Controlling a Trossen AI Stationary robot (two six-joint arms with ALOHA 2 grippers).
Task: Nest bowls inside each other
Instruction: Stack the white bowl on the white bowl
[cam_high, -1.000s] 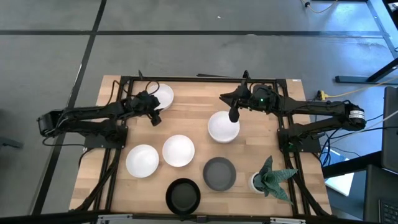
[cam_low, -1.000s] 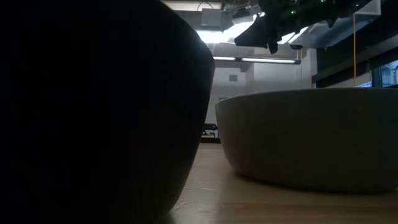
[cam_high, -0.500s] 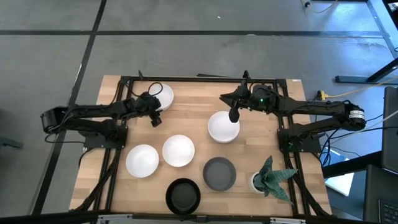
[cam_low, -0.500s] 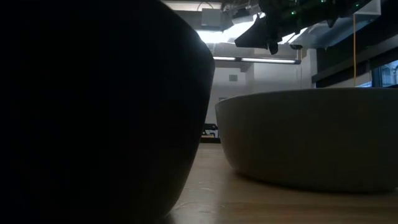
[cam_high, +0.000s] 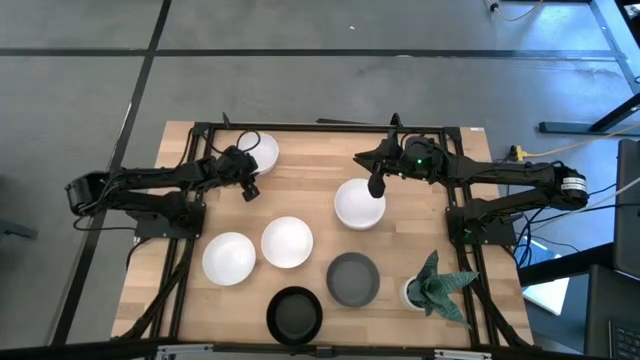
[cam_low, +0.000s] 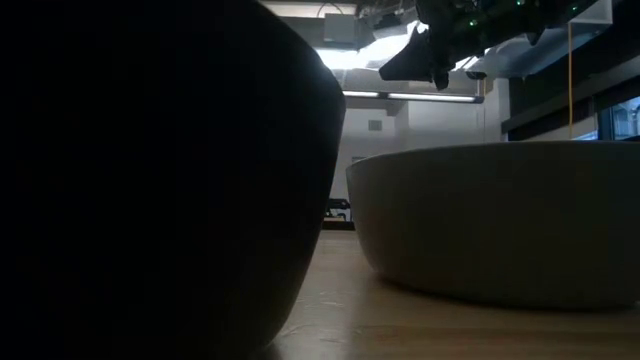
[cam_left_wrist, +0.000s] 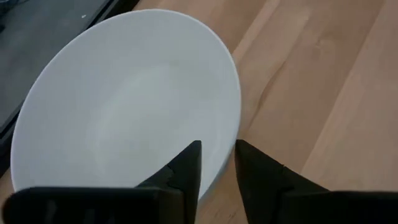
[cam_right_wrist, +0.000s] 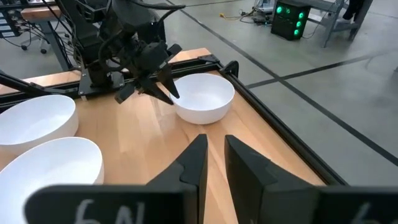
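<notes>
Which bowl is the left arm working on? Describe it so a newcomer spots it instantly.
Start at the wooden table and go to its far left corner. The white bowl there sits alone against the black frame rail, with the left gripper at its rim, one of the fingers inside and one outside. The other white bowls lie nearer the table's middle, and none has a gripper astride its rim.

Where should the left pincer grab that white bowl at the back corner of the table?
Probably by the rim. The white bowl sits upright and open, so its thin edge is the only part narrow enough to pinch. The left pincer already straddles the rim on the side facing the table's middle, one finger inside, one outside. Coming down from above there looks best.
</notes>
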